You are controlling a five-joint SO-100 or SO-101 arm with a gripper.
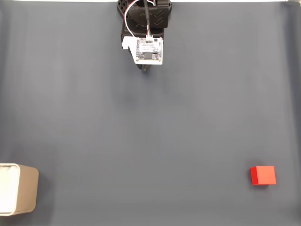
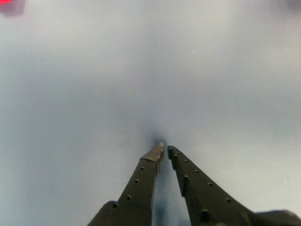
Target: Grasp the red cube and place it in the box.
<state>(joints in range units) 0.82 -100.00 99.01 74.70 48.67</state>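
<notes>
Well, nothing is done yet — my gripper (image 2: 164, 149) is empty, fingertips nearly touching (just a sliver between them), hanging low over bare mat. The red cube (image 1: 263, 175) sits well away from me, untouched, and the box (image 1: 18, 188) waits far off on the other side, nothing visible inside. Reach, grasp, carry and drop are all ahead.

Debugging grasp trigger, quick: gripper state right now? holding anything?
Gripper: shut, fingertips nearly touching, nothing between them. The red cube sits on the mat, far from the arm.
</notes>
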